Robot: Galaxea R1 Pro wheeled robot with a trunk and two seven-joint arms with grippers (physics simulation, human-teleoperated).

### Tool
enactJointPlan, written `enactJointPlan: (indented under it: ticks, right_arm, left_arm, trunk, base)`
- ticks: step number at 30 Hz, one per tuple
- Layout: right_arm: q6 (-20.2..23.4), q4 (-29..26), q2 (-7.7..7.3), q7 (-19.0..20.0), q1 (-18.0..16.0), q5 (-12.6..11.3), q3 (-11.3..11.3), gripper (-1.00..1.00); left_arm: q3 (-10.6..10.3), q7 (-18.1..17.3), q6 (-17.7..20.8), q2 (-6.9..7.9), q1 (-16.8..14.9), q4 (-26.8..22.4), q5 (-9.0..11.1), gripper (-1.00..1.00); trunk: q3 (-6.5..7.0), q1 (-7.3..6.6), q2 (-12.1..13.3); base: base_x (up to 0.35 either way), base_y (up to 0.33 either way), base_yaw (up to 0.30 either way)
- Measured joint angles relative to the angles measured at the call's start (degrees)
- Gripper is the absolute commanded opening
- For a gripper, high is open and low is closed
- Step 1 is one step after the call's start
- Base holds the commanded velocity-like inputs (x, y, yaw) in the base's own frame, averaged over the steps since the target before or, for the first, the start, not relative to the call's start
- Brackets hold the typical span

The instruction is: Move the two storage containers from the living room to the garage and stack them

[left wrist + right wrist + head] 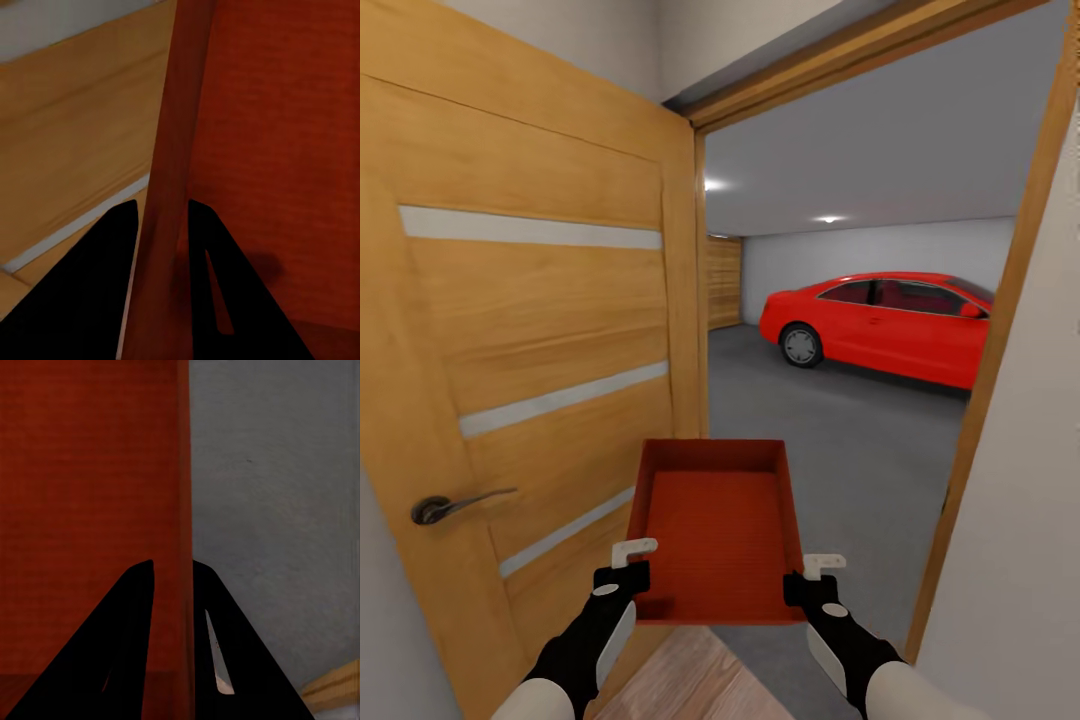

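I hold one orange-red storage container (718, 525) level in front of me, in the doorway to the garage. My left gripper (632, 565) is shut on its left wall (169, 187), one finger on each side. On the opposite wall (184, 510) my right gripper (812, 578) is shut the same way. The box is open-topped and has nothing in it. Beyond it lies the garage's dark grey floor (840, 440).
An open wooden door (530, 350) with a metal handle (450, 505) stands close on my left. The door frame's right post (1000, 360) and a white wall are on my right. A red car (885, 322) is parked at the garage's far right. Light wood planks (690, 685) lie under me.
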Motion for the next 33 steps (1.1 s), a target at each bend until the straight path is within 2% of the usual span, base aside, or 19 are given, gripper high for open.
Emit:
enactJointPlan:
  ticks: [18,33]
  right_arm:
    - [0.22,-0.07,0.08,-0.09,0.0,0.15,-0.02,-1.0]
    - [0.25,-0.03,0.07,-0.06,0.0,0.13,-0.03,-1.0]
  left_arm:
    - [-0.03,-0.02,0.0,0.1,0.0,0.08,0.23,-1.0]
    - [0.04,-0.08,0.05,0.08,0.02,0.09,0.12,-1.0]
  trunk:
    - [0.45,0.0,0.0]
    - [0.49,-0.03,-0.01]
  base:
    - [0.002,0.002,-0.267]
    - [0.238,0.139,-0.035]
